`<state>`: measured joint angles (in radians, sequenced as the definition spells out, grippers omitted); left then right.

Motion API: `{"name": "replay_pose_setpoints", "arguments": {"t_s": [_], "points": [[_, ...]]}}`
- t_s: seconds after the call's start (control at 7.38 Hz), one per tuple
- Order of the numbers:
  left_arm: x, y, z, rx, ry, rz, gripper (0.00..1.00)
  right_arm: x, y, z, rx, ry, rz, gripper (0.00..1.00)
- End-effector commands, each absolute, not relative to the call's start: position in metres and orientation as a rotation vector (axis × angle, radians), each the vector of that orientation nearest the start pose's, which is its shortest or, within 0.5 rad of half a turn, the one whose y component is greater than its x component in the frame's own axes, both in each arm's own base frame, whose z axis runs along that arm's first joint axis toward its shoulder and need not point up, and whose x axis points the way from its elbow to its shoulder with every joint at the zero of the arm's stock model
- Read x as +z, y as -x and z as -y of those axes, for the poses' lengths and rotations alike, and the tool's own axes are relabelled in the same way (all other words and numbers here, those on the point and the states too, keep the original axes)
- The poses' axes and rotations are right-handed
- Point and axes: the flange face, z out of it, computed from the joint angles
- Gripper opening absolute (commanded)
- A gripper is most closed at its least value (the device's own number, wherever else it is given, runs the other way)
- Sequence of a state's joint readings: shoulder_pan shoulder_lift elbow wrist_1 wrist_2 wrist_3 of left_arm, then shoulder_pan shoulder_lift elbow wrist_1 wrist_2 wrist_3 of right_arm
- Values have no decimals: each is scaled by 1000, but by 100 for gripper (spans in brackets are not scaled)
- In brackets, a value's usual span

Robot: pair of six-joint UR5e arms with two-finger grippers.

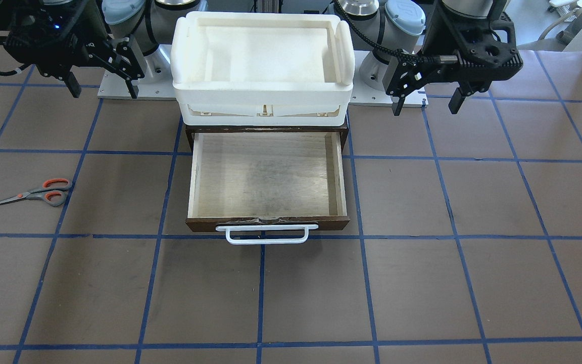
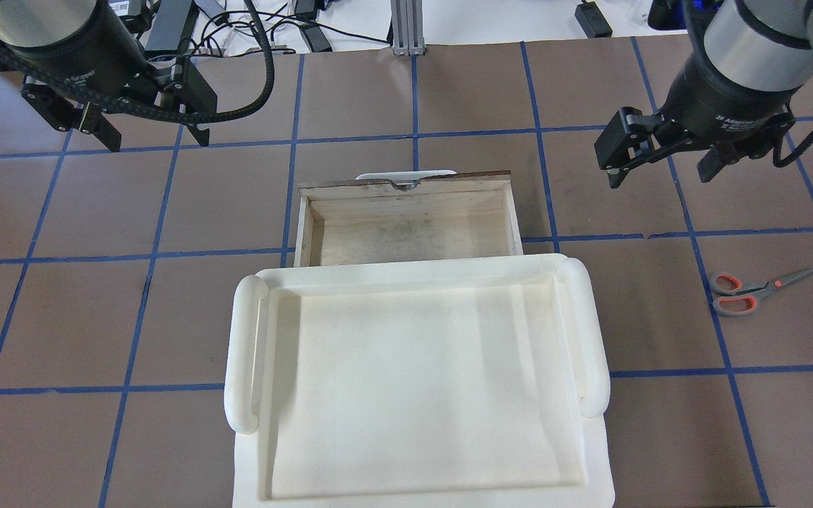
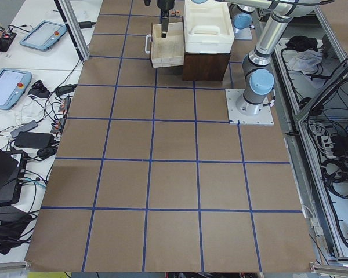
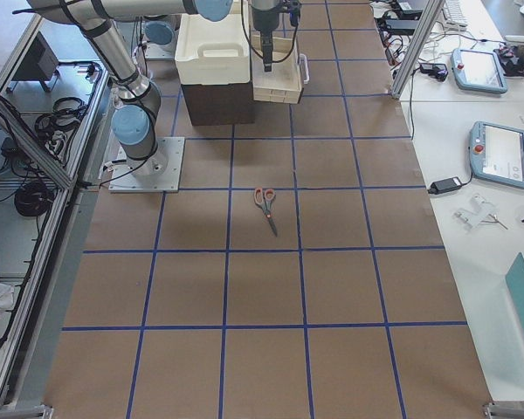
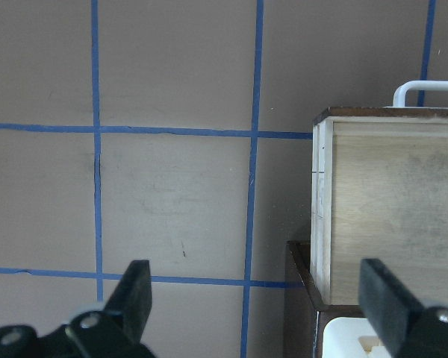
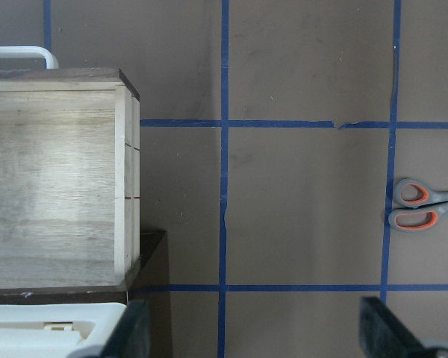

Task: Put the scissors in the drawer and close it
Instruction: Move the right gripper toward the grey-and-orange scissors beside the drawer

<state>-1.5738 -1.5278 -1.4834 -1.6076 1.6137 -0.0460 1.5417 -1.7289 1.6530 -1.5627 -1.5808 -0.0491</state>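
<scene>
The scissors (image 1: 33, 193), with grey handles and orange-red loops, lie flat on the brown table on my right side. They also show in the overhead view (image 2: 759, 289) and the right wrist view (image 6: 418, 215). The drawer (image 1: 268, 174) is pulled open and empty, with its white bar handle (image 1: 267, 234) at the front. It also shows in the overhead view (image 2: 406, 233). My right gripper (image 2: 660, 173) is open and empty, in the air between the drawer and the scissors. My left gripper (image 2: 154, 137) is open and empty, in the air to the drawer's left.
A white plastic tray (image 2: 413, 381) sits on top of the dark brown cabinet (image 1: 190, 136) that holds the drawer. Blue tape lines grid the table. The arm bases stand on plates (image 1: 119, 91) either side of the cabinet.
</scene>
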Motion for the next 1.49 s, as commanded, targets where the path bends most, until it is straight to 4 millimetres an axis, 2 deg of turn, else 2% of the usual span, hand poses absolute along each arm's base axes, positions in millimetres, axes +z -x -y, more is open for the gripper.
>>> {"name": "replay_pose_setpoints", "arguments": {"t_s": [0.0,1.36], "points": [[548,130,479,-147,70,-3097,100,518,-119,434,-101,31,-3155,100],[549,130,479,-149,72,-3098,100,516,-117,436,-102,32,-3179,100]]}}
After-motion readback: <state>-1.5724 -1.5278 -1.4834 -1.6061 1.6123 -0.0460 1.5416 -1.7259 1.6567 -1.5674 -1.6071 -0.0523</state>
